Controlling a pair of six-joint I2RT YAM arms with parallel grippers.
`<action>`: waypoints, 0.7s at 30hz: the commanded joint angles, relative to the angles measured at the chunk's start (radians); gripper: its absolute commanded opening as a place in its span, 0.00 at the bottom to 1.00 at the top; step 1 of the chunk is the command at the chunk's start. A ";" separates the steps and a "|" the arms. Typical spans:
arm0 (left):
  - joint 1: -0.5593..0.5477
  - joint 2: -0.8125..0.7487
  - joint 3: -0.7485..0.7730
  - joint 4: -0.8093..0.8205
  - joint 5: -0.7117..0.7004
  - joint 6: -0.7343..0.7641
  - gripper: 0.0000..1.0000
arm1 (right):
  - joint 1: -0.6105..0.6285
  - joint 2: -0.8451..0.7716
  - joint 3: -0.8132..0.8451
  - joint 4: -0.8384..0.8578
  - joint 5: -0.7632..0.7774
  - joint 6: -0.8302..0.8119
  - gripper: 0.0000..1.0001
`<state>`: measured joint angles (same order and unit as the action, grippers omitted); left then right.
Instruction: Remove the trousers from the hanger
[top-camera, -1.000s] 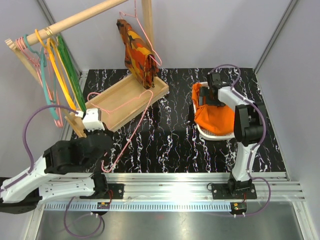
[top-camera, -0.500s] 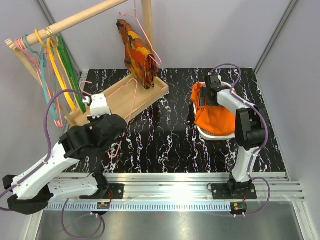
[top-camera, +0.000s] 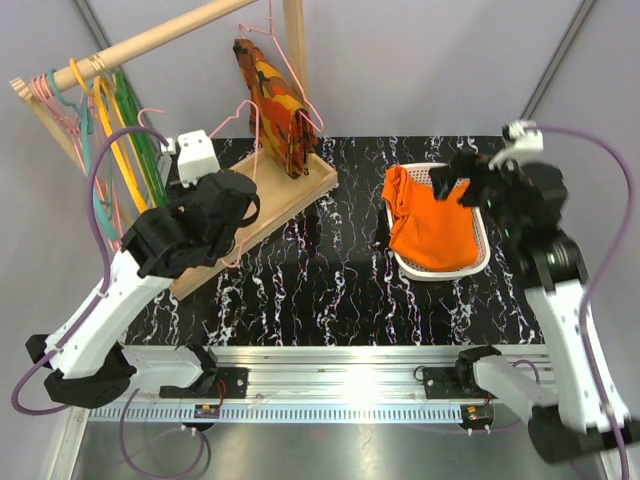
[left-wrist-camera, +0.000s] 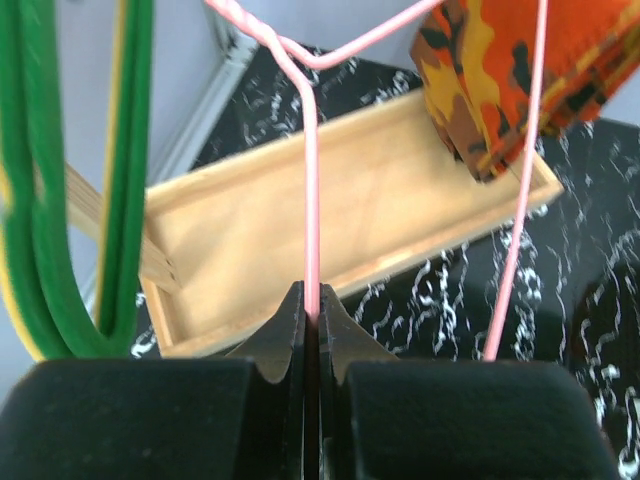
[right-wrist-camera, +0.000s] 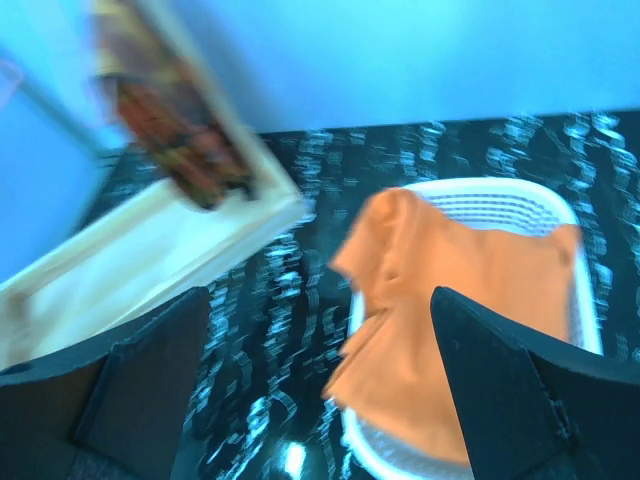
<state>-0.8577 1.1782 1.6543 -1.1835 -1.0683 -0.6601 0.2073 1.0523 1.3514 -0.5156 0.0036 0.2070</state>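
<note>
Table (top-camera: 340, 290), black marbled, arms mounted along its near edge.

1. Left gripper (left-wrist-camera: 311, 300): raised over the far left part of the table, fingers pressed together on the thin wire of the pink hanger (left-wrist-camera: 311, 200). The hanger stands up above the fingers.
2. Right gripper (right-wrist-camera: 320, 298): held in the air on the right side, jaws wide apart, nothing between them. Its wrist view is blurred.
3. Basket (top-camera: 432, 270): white plastic, near the right edge of the table, below the right gripper.
4. Trousers (top-camera: 430, 225): plain orange, heaped in the basket, one part draped over its left rim, well apart from the hanger.
5. Wooden tray (left-wrist-camera: 400, 190): shallow, at the far left corner, set at an angle.
6. Patterned garment (top-camera: 275, 110): red, orange and yellow, hanging over the tray's far end.
7. Wooden rail (top-camera: 150, 40): far left, carrying coloured hangers (top-camera: 125, 140).
</note>
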 joint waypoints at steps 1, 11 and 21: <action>0.042 0.047 0.154 0.006 -0.093 0.082 0.00 | 0.000 -0.179 -0.144 0.015 -0.238 0.054 1.00; 0.138 0.280 0.427 0.005 -0.306 0.330 0.00 | -0.002 -0.330 -0.238 -0.061 -0.306 0.083 0.99; 0.249 0.305 0.245 0.519 -0.349 0.864 0.00 | 0.000 -0.324 -0.213 -0.055 -0.343 0.088 1.00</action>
<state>-0.6258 1.5043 1.9301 -0.9375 -1.3441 -0.0639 0.2073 0.7269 1.1069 -0.5907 -0.3012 0.2821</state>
